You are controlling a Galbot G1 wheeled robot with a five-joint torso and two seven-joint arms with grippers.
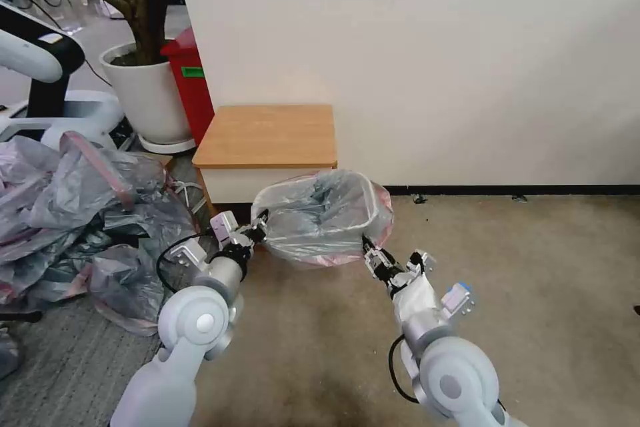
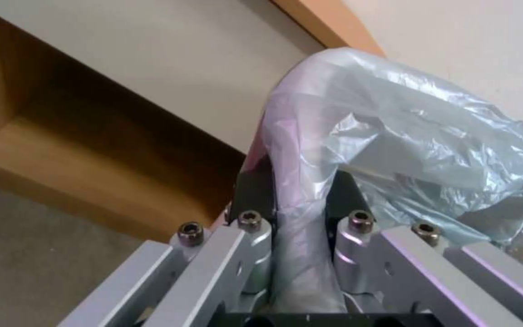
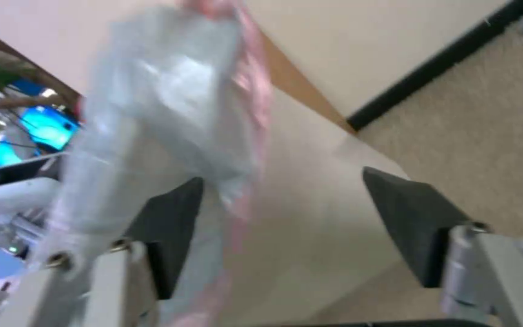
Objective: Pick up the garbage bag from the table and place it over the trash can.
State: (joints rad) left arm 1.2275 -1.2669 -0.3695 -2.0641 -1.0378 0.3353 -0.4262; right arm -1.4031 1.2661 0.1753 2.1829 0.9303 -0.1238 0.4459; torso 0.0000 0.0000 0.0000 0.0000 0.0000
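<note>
Head view: we see the garbage bag (image 1: 323,217) draped over the trash can (image 1: 347,203) on the floor in front of the table (image 1: 267,135), mouth up, long axis running between the left gripper (image 1: 257,230) and right gripper (image 1: 368,255). The draping looks nearly finished, we judge; release remains.

Left wrist view: our left gripper's fingers (image 2: 254,193) are clamped on the bag's rim.

Right wrist view: our right gripper stands wide apart, plastic lying against one finger (image 3: 170,227), nothing pinched.

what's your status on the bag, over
Left gripper shut on garbage bag rim. Right gripper open, at bag's other side. Bag draped over trash can, in front of table. Nothing in the way.
</note>
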